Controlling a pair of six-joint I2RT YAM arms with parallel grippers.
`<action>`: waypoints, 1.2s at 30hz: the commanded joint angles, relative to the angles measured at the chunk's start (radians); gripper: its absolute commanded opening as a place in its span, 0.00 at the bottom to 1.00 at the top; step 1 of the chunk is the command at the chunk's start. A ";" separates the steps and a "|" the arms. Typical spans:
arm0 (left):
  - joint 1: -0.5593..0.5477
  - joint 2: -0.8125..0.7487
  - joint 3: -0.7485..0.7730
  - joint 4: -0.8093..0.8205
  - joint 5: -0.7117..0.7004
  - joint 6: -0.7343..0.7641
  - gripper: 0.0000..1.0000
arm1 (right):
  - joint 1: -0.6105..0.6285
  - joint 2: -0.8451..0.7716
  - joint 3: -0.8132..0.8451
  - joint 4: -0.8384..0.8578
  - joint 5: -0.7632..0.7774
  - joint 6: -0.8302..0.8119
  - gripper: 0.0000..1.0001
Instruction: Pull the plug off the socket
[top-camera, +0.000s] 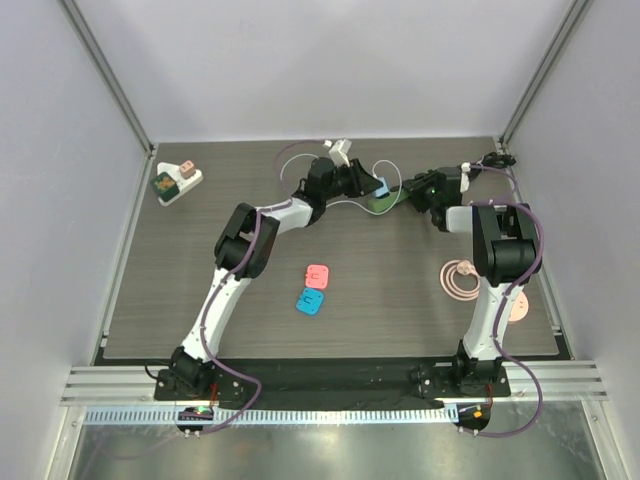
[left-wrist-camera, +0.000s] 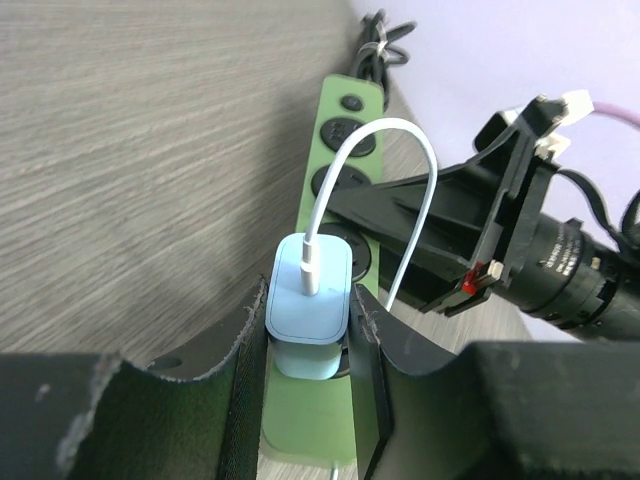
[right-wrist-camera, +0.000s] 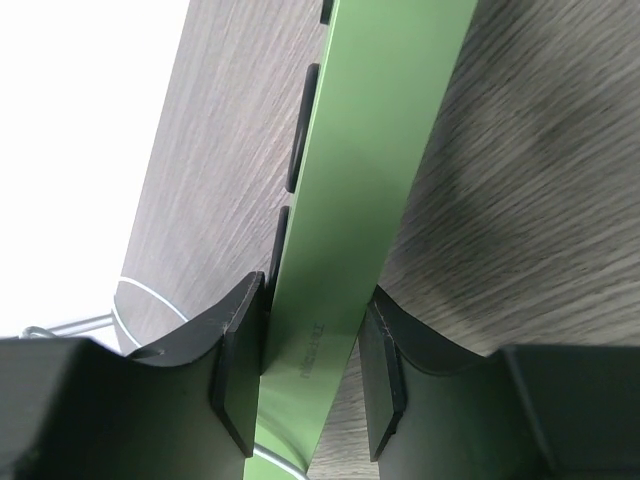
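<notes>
Left gripper (left-wrist-camera: 308, 352): closed most of the way on the plug (left-wrist-camera: 308, 300), with one black pad on each wide side.
Why held so: to get a good squeeze on the two flat sides, ready for a straight pull up and out.
Right gripper (right-wrist-camera: 312, 362): closed partway on the socket strip (right-wrist-camera: 370, 150), with one pad on the socket face and one on the back.
Why held so: most likely to pin the strip down and keep it from coming up with the plug.
Plug place, close up: light blue, sitting in a round hole near one end of the green strip. Looks pushed all the way in, metal pins not seen.
Plug place, from above: far middle of the table (top-camera: 380, 300), right between the two grippers.
White cord (left-wrist-camera: 385, 135): comes out of the plug top, up in a loop and down beside the strip. Loose, not pulled tight.
Writing on strip: small raised letters on the long side, next to the right pads. Too blurry to read.
Writing on plug: none seen.
Other things: white socket block (top-camera: 178, 182) at the far left, pink square (top-camera: 318, 273) and blue square (top-camera: 310, 301) near the middle, coiled pink cord (top-camera: 458, 278) by the right arm. All well apart from the job.
Next step, a guess: slow pull up with the left, firm hold with the right.
Watch out for: pads slipping off the smooth plug, or the strip lifting too.
</notes>
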 joint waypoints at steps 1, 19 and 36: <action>0.085 -0.121 -0.001 0.485 -0.199 -0.067 0.00 | 0.001 -0.017 -0.071 -0.143 -0.057 -0.111 0.01; 0.044 -0.199 -0.007 0.286 0.186 0.290 0.00 | -0.011 -0.001 -0.005 -0.199 -0.095 -0.114 0.01; 0.028 -0.221 0.089 0.003 -0.158 0.179 0.00 | 0.024 0.018 0.011 -0.237 -0.033 -0.149 0.01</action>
